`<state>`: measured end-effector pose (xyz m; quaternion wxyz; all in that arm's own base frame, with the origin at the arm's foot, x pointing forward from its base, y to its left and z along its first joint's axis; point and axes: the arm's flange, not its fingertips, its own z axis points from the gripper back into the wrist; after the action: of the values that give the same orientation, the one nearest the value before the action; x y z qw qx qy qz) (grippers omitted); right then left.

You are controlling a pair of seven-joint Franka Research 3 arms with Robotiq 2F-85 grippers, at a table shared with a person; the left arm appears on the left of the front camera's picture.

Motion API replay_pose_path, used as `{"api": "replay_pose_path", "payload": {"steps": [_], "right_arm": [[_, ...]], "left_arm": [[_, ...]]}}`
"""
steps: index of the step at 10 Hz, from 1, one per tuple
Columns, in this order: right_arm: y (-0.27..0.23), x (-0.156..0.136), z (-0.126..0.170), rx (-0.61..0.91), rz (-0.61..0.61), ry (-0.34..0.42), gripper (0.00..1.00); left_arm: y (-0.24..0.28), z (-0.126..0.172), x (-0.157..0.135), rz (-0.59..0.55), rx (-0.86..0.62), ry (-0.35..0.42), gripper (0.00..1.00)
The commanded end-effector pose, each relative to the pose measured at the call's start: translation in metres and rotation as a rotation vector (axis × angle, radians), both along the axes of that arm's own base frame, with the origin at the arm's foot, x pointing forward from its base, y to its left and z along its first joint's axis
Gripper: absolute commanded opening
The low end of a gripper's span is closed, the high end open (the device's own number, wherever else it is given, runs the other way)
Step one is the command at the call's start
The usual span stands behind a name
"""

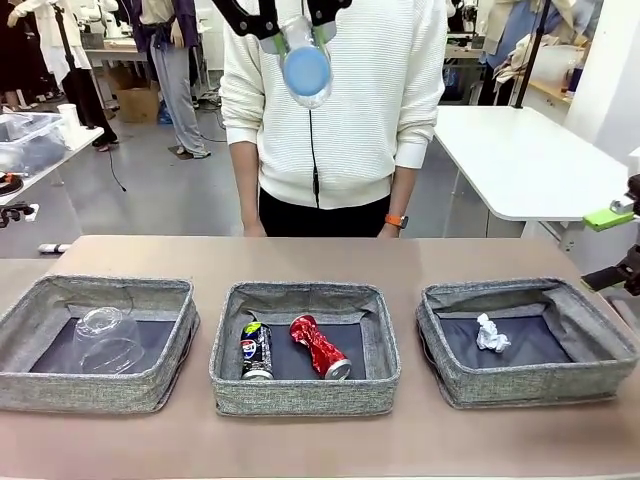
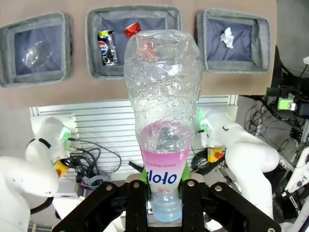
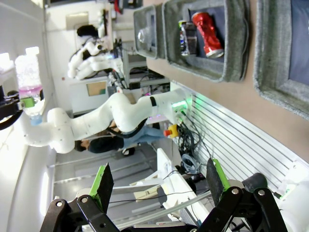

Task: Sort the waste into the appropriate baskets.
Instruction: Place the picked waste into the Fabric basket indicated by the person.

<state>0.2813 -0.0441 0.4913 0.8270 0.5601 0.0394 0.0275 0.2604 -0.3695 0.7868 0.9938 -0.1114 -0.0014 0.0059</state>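
Left end effector [image 2: 164, 193] high above the surface, clamped on the neck end of a clear blue-capped bottle [image 2: 162, 111]; green pads press either side of the pink label, cap end lowest in the left wrist view, the crumpled body reaching away from the fingers. In the front view the same bottle [image 1: 306, 62] hangs at the top edge, blue cap facing the camera, in front of the person's white sweater [image 1: 335, 100]. Right end effector [image 3: 159, 186] spread wide with nothing between its green-padded fingers; in the front view it sits at the far right edge [image 1: 615, 245], beside the right basket. 3 grey baskets in a row on the brown surface [image 1: 320, 440]. Left basket [image 1: 95, 385] holds 1 clear plastic cup [image 1: 105, 338] standing upside down. Middle basket [image 1: 305, 395] holds 2 cans: a dark blue-black can [image 1: 256, 350] on the left and a dented red can [image 1: 320, 347] just beside it on the right, both lying down. Right basket [image 1: 530, 385] holds 1 crumpled white paper ball [image 1: 491, 334]. Person stands at the far side, behind the middle basket, an orange watch [image 1: 396, 221] on one wrist.
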Motion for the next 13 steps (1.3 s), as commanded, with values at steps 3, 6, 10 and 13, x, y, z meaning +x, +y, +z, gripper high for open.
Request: {"api": "replay_pose_path", "payload": {"steps": [3, 6, 10, 13], "right_arm": [[-0.001, 0.001, 0.002, 0.017, 0.005, -0.007, 1.0], [-0.001, 0.001, 0.002, 0.017, 0.005, -0.007, 1.0], [-0.001, 0.001, 0.002, 0.017, 0.005, -0.007, 1.0], [-0.001, 0.001, 0.002, 0.017, 0.005, -0.007, 1.0]], "left_arm": [[0.004, 0.0, -0.001, -0.003, 0.006, -0.015, 0.22], [0.004, 0.0, -0.001, -0.003, 0.006, -0.015, 0.22], [-0.039, 0.007, -0.01, -0.175, 0.107, -0.1, 0.22], [-0.01, -0.007, -0.012, -0.17, 0.103, -0.081, 0.22]]}}
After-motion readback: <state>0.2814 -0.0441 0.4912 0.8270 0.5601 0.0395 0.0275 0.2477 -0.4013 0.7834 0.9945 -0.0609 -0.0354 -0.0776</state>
